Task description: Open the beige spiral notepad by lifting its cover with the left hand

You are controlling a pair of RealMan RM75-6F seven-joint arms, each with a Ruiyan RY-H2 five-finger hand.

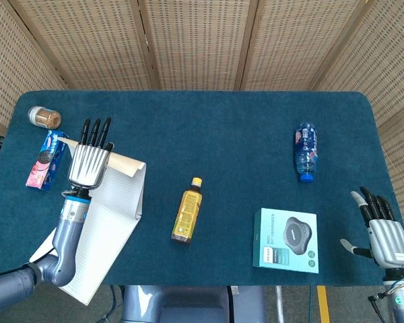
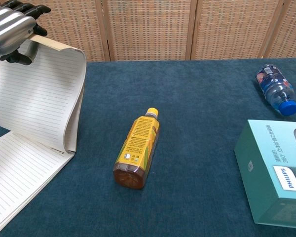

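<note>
The beige spiral notepad (image 1: 97, 252) lies at the table's front left corner, its lined page (image 2: 19, 173) showing. My left hand (image 1: 91, 160) grips the far edge of the cover (image 2: 42, 98) and holds it raised and curled over toward the back, its lined underside facing the chest view. In that view the left hand (image 2: 11, 28) sits at the top left, fingers over the cover's edge. My right hand (image 1: 384, 232) hovers at the front right edge, fingers spread and holding nothing; the chest view does not show it.
A yellow bottle (image 1: 187, 210) lies on its side mid-table, right of the notepad. A teal Philips box (image 1: 286, 240) sits front right, a water bottle (image 1: 306, 151) behind it. A brown jar (image 1: 44, 118) and a cookie pack (image 1: 47, 158) lie at far left.
</note>
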